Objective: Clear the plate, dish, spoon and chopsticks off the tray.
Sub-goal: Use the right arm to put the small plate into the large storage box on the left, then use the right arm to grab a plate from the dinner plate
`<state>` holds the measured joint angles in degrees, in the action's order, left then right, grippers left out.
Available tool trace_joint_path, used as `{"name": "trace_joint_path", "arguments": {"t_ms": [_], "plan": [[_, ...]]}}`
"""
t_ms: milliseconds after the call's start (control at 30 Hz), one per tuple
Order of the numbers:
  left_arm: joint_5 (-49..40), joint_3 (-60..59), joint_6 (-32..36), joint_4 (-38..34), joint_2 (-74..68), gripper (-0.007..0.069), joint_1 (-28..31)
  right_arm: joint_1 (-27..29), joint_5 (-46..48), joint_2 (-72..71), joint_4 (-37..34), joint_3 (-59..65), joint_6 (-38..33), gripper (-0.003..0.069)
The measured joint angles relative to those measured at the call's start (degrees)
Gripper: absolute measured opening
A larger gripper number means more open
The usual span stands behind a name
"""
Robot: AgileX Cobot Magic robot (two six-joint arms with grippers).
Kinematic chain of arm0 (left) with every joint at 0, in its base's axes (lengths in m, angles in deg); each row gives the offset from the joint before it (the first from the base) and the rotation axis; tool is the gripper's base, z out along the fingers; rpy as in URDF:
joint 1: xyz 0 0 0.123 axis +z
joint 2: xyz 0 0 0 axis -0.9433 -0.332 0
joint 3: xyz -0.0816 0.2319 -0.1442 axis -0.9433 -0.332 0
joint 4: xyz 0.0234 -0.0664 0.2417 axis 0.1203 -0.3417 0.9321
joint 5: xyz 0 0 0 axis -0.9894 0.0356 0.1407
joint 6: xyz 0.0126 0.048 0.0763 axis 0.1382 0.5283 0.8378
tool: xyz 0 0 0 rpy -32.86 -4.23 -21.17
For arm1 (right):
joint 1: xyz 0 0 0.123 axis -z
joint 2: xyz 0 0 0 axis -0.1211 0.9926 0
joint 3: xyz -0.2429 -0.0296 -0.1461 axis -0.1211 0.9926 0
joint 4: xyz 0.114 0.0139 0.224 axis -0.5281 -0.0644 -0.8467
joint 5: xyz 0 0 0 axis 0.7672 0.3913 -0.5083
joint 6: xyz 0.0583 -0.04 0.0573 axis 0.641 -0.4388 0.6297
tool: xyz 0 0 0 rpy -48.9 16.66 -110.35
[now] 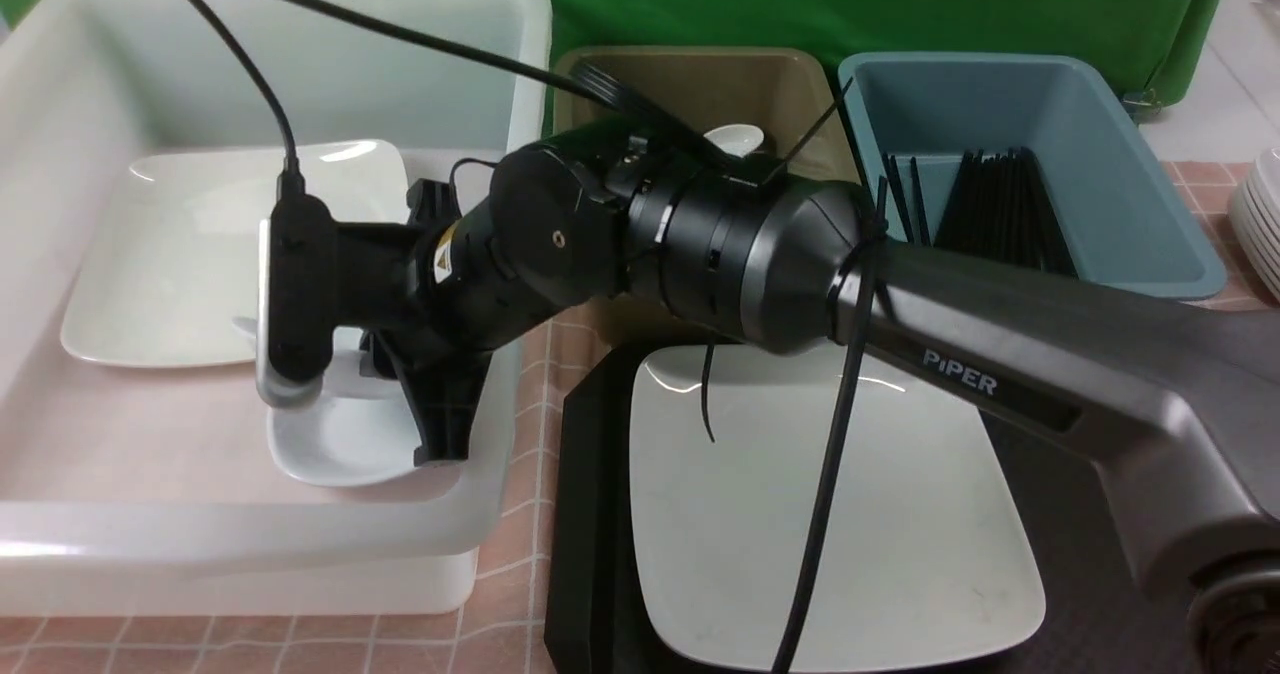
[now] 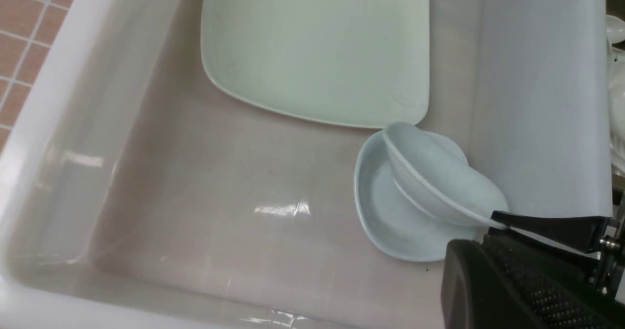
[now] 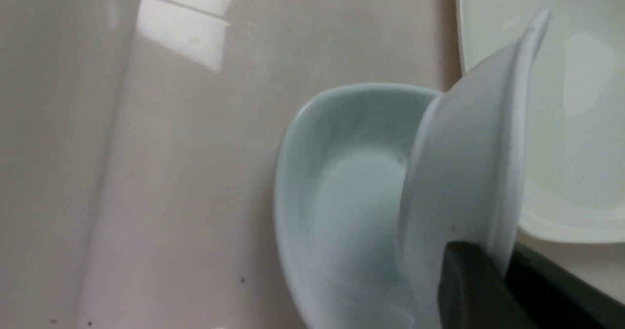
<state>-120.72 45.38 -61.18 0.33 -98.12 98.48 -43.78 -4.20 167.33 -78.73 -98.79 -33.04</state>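
My right arm (image 1: 760,244) reaches left across the table into the white tub (image 1: 500,84). Its gripper (image 3: 505,258) is shut on the rim of the dish (image 3: 468,163). The small white dish stands tilted on edge, just above a bluish dish (image 3: 342,207) lying on the tub's floor. The plate (image 1: 830,514) lies flat on the black tray (image 1: 590,514), near my base. Neither the spoon nor the chopsticks show on the tray. My left gripper is out of the front view; in the left wrist view dark fingers (image 2: 512,290) fill one corner beside the dish (image 2: 439,177).
A creamy square plate (image 1: 200,254) lies at the tub's far side. Behind the tray stand a brown bin (image 1: 690,74) holding white spoons (image 1: 735,139) and a blue bin (image 1: 1130,134) with a bundle of black chopsticks (image 1: 1000,204). Stacked white dishes (image 1: 1262,224) sit at the right edge.
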Motion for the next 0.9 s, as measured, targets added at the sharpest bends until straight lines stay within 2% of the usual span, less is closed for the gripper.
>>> {"name": "trace_joint_path", "arguments": {"t_ms": [100, 200, 267, 633, 700, 767, 800, 833, 900], "plan": [[0.0, 0.0, 0.1, 0.0, -0.4, 0.0005, 0.0, 0.0, 0.0, 0.0, 0.0, 0.0, 0.5, 0.0219], [0.0, 0.0, 0.1, -0.1, -0.6, 0.0005, 0.0, 0.0, 0.7, 0.0, 0.0, 0.0, 2.2, 0.0343], [0.0, 0.0, 0.1, -0.1, -0.6, 0.0005, 0.0, -0.1, 1.9, -0.2, 0.0, -0.1, 2.9, 0.0372], [-0.1, 0.0, 1.4, -2.9, -0.6, 0.0005, 0.0, -0.1, 11.2, -9.3, 0.7, -0.2, 9.6, 0.0391], [-0.3, 0.0, 1.4, -3.1, -0.6, 0.0005, 0.0, -0.1, 14.0, -11.3, 0.7, -0.2, 11.6, 0.0379], [-0.4, 0.0, 1.4, -3.9, -0.6, 0.0005, 0.0, -0.1, 18.3, -14.6, 0.9, -0.2, 14.9, 0.0304], [-0.4, 0.0, 1.4, -4.0, -0.6, 0.0005, 0.0, -0.1, 18.8, -14.6, 0.9, -0.2, 15.1, 0.0294], [-0.4, 0.0, 2.1, -4.6, -0.6, 0.0005, -0.5, -0.1, 22.3, -17.1, 1.3, -0.2, 16.8, 0.0216], [-0.4, 0.0, 2.9, -5.2, -0.6, 0.0005, -2.0, -0.1, 27.3, -21.5, 2.1, -0.2, 19.2, 0.0106]]}}
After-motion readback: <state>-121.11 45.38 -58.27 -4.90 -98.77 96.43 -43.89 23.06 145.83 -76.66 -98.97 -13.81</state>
